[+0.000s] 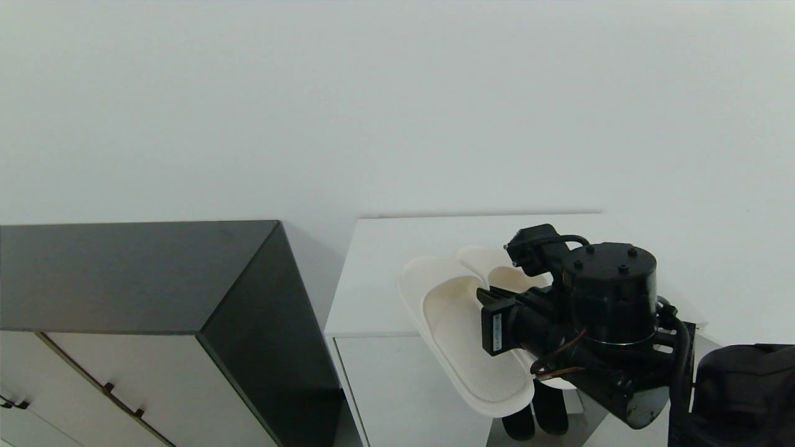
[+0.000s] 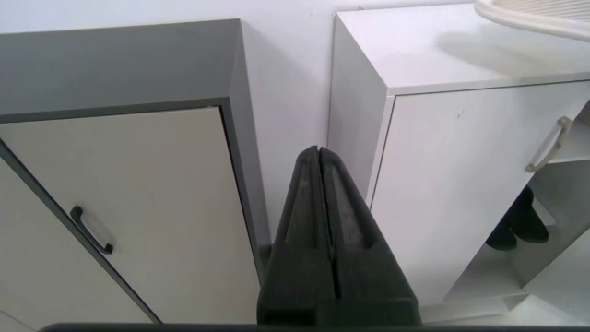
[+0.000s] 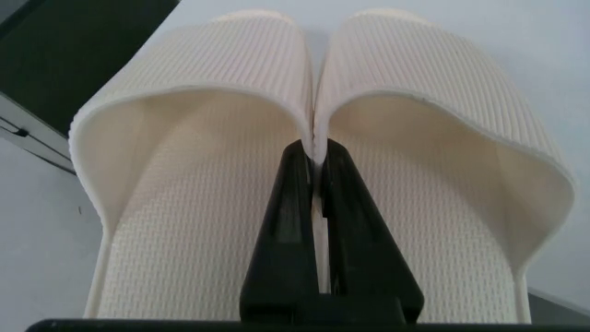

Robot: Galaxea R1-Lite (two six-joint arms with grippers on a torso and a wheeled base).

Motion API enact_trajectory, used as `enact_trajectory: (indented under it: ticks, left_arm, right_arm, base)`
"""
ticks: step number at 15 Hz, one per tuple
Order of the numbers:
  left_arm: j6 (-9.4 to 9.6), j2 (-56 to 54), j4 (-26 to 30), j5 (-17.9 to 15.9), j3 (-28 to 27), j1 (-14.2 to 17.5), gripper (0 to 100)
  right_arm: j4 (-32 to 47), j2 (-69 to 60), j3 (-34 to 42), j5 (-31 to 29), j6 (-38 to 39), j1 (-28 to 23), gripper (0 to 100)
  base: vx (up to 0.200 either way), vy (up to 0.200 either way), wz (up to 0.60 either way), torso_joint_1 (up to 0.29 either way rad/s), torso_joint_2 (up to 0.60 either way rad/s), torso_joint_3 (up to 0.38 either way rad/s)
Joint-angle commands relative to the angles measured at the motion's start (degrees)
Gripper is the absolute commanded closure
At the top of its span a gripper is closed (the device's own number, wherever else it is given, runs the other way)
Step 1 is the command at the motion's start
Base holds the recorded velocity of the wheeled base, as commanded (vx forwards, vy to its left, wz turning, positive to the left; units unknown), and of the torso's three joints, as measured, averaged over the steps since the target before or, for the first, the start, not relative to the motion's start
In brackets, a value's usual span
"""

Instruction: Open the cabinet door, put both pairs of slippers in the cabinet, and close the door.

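Note:
A pair of cream white slippers (image 1: 459, 323) hangs over the front edge of the white cabinet's top (image 1: 385, 273). My right gripper (image 1: 489, 297) is shut on their two inner edges, pinched side by side (image 3: 318, 152). A pair of black slippers (image 2: 519, 227) stands inside the cabinet, in its open right part, also seen low down as dark soles (image 1: 534, 417). The cabinet's left door (image 2: 452, 184), with a pale handle (image 2: 550, 145), faces me. My left gripper (image 2: 320, 184) is shut with nothing in it, level with the gap between the two cabinets.
A dark grey cabinet (image 1: 136, 273) with pale doors and black handles (image 2: 90, 230) stands just left of the white one, a narrow gap between them. A plain white wall (image 1: 397, 105) rises behind both.

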Motion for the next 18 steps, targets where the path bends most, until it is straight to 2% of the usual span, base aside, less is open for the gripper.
enact_trajectory:
  ticks: [1, 3, 15, 18]
  left_arm:
    - [-0.18, -0.02, 0.0, 0.06, 0.01, 0.01, 100]
    - [-0.09, -0.02, 0.0, 0.06, 0.01, 0.01, 100]
    - [-0.09, -0.02, 0.0, 0.06, 0.01, 0.01, 100]
    - [-0.09, -0.02, 0.0, 0.06, 0.01, 0.01, 100]
  right_arm:
    - [-0.09, 0.73, -0.03, -0.1, 0.02, 0.12, 100]
    - [-0.09, 0.9, -0.03, -0.1, 0.02, 0.21, 100]
    - [-0.27, 0.55, 0.49, -0.72, -0.07, 0.21, 100]
    - [-0.27, -0.06, 0.14, -0.8, -0.07, 0.21, 100]
  base:
    - [0.0, 0.0, 0.0, 0.0, 0.0, 0.0]
    - [0.0, 0.0, 0.0, 0.0, 0.0, 0.0]
    - [-0.2, 0.0, 0.0, 0.003, 0.0, 0.002]
    - [0.0, 0.0, 0.0, 0.0, 0.0, 0.0]
